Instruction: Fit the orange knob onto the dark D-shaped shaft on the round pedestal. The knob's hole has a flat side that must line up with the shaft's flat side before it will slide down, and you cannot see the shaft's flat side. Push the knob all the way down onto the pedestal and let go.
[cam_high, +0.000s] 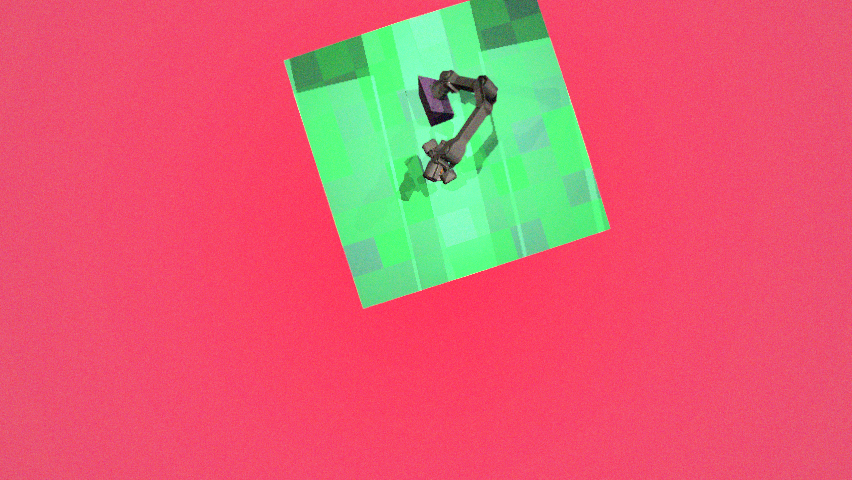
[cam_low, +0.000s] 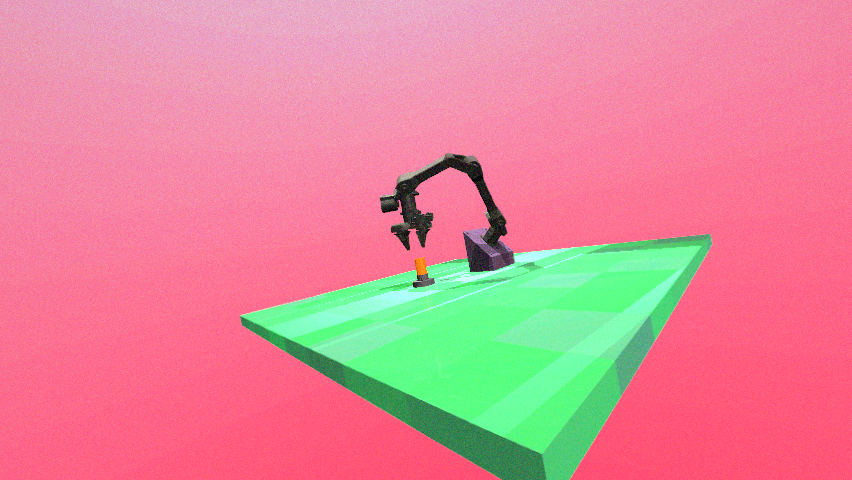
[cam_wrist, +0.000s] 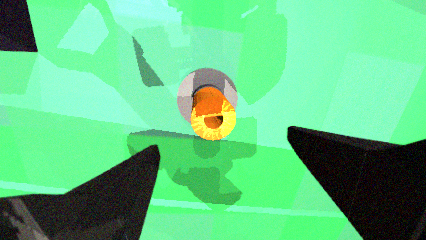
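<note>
The orange knob (cam_low: 420, 266) (cam_wrist: 207, 102) stands upright on the round grey pedestal (cam_low: 423, 283) (cam_wrist: 184, 97). Its lower end meets the pedestal's narrow raised middle, with no bare shaft showing between them. The D-shaped hole shows in the knob's top in the wrist view; the shaft itself is hidden inside the knob. My gripper (cam_low: 416, 247) (cam_wrist: 224, 141) is open and empty, a little above the knob, with the fingertips spread wide to either side and clear of it. In the top view the arm covers nearly all of the knob and the pedestal.
The arm's purple base block (cam_high: 436, 102) (cam_low: 485, 253) stands behind the pedestal in the exterior view. The green patterned table top (cam_high: 381, 262) (cam_low: 441, 363) carries shadows of the arm. Its edges drop off to a pink surround.
</note>
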